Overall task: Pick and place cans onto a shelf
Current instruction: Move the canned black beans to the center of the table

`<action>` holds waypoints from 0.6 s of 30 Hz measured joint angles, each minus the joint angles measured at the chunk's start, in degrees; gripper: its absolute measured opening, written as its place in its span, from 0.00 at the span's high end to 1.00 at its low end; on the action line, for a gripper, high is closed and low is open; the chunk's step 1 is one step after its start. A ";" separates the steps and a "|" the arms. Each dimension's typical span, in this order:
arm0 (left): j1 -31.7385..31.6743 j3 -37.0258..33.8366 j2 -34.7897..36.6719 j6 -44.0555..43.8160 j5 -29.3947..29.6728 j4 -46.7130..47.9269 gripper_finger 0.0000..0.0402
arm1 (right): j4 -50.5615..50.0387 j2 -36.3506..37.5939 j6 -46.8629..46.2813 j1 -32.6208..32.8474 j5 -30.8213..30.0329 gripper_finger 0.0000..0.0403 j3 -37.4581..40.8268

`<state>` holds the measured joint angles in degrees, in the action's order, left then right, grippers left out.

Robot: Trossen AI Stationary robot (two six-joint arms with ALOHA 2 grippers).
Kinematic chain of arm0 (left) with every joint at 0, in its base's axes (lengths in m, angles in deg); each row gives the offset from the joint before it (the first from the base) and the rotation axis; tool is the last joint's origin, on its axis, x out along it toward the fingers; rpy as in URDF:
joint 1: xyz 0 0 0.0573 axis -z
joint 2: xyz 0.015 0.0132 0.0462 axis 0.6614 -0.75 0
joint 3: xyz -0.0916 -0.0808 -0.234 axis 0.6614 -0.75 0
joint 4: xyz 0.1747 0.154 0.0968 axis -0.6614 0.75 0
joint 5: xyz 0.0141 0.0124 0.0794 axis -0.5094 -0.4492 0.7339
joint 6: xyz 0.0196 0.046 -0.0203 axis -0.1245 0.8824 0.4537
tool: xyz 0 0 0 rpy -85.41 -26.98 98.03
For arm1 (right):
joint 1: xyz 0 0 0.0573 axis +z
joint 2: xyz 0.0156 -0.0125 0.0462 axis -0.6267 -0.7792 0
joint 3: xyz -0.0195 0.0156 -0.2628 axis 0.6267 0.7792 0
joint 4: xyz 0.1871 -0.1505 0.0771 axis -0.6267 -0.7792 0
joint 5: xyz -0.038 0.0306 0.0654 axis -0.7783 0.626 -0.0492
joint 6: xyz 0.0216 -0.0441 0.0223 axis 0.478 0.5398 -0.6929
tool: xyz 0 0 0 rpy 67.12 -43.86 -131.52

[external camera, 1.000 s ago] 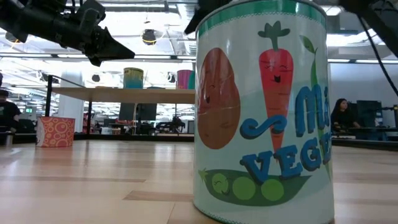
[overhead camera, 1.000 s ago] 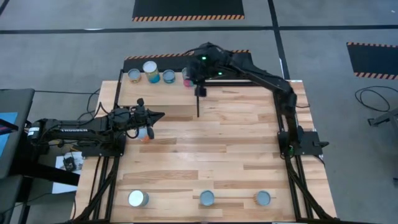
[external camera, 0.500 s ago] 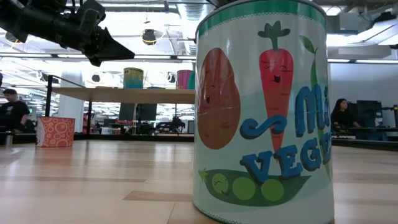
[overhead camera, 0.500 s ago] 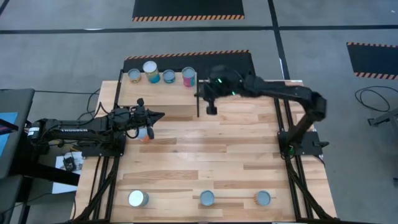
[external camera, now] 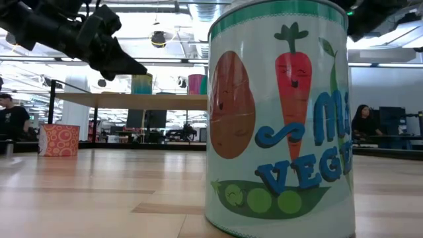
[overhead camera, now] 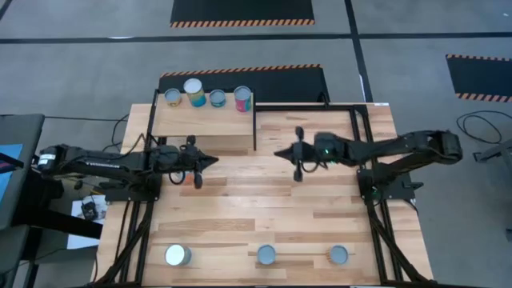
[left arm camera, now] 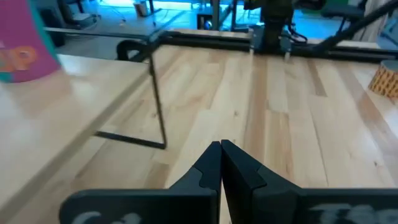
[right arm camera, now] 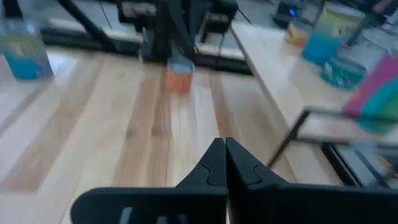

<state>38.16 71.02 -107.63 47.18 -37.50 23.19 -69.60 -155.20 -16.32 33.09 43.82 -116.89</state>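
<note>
**Four cans on shelf, both grippers empty over the surface**

Left gripper (overhead camera: pixel 210 161): hovering over the surface's left-middle, just in front of the shelf edge, fingers pressed together, holding nothing. Left wrist view confirms tips meeting (left arm camera: pixel 221 163). An orange can (overhead camera: pixel 186 178) sits on the surface under/beside that arm, partly hidden; in the low view it reads as an orange patterned can (external camera: pixel 59 140) at far left.

Shelf (overhead camera: pixel 204 120): light wood, black frame, at the surface's far left corner. Four cans on its back edge, left to right: small can (overhead camera: pixel 173 98), wider whitish-topped can (overhead camera: pixel 193 91) with a yellow/teal label, small blue-topped can (overhead camera: pixel 217 98), pink can (overhead camera: pixel 243 98).

Right gripper (overhead camera: pixel 280 153): over the surface centre, just right of the shelf, pointing left, fingers closed to a point, nothing held. Right wrist view shows the same (right arm camera: pixel 222 163).

Near edge of the surface, three more cans: whitish-topped one (overhead camera: pixel 177 256) at left, blue-topped one (overhead camera: pixel 266 255) in the middle, another (overhead camera: pixel 338 255) to the right.

Labels: the can right at the low camera (external camera: pixel 277 119) has a cartoon potato, carrot and pea pod, a teal band at the top, and blue lettering cut off at the frame, "M…" over "VEG…". The other labels are unreadable.

Surface (overhead camera: pixel 272 208): striped light-wood planks on a black frame. Floor is grey concrete with black mats edged in orange/black hazard stripes. In the low view, an open workspace with ceiling lights; one person (external camera: pixel 362 120) sits at right, another (external camera: pixel 9 121) at the far left.
</note>
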 joint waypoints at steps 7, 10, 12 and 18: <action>5.60 -0.02 -10.55 1.80 0.83 -12.93 1.00 | -10.39 5.74 -3.60 14.68 -11.56 0.98 0.92; 7.13 0.01 -14.25 3.01 0.78 -18.69 1.00 | -17.50 7.86 -10.69 21.32 -13.34 0.98 0.82; 7.71 0.01 -16.24 3.34 0.68 -20.83 1.00 | -24.13 8.81 -18.28 25.74 -14.86 0.98 0.70; 7.81 0.01 -19.86 2.45 0.77 -22.43 1.00 | -46.54 7.38 -46.71 40.93 -17.27 0.98 -2.93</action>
<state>45.96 71.02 -127.50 49.63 -36.74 0.76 -116.14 -147.82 -63.02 74.02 26.55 -119.82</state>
